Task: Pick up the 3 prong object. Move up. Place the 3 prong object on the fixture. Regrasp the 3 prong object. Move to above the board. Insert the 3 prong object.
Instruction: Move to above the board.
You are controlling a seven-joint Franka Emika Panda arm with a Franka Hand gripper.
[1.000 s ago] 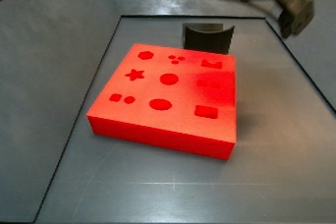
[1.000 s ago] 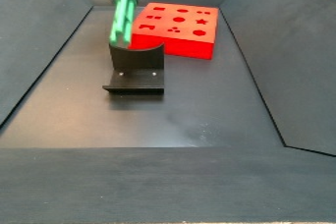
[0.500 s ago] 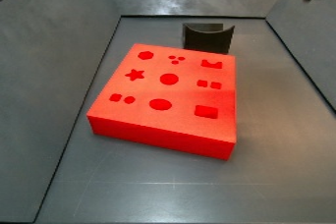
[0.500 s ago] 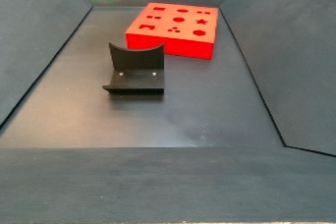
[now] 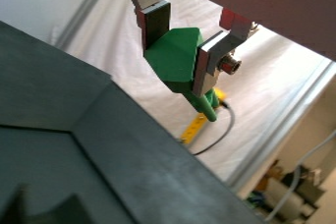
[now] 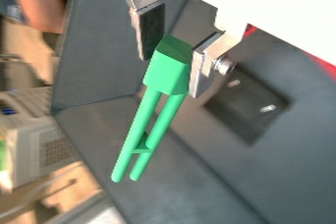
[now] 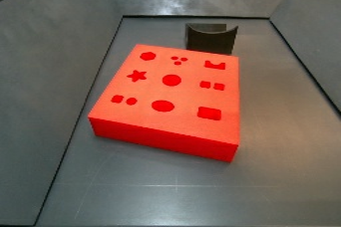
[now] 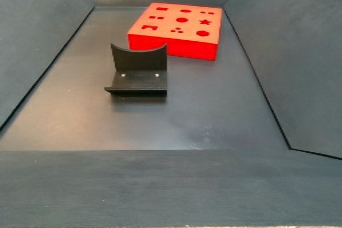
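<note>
Both wrist views show the claw (image 6: 175, 49) closed on the 2 prong object (image 6: 156, 107), its silver plates pinching the thick green head while the thin prongs hang free below. The piece sits high above the bench (neither side view catches arm, claw or peg at all).

The main risk I see is in the hand-off to the fixture (image 8: 138, 69). The grip covers only the head, so the long free shaft could swing or twist between the pads if it brushes the fixture's upright, and a tilted peg would seat badly in the curved recess. A poor seat there would carry into the regrasp, and the prongs then might not line up with the small holes of the board (image 7: 173, 91).

The side views give what the wrist views lack: the layout below, with the fixture standing just beside one edge of the red board, nothing resting on either. The wrist views alone show the grasp; in one the prongs are seen full length, in the other they are largely hidden behind the head (image 5: 182, 59).
</note>
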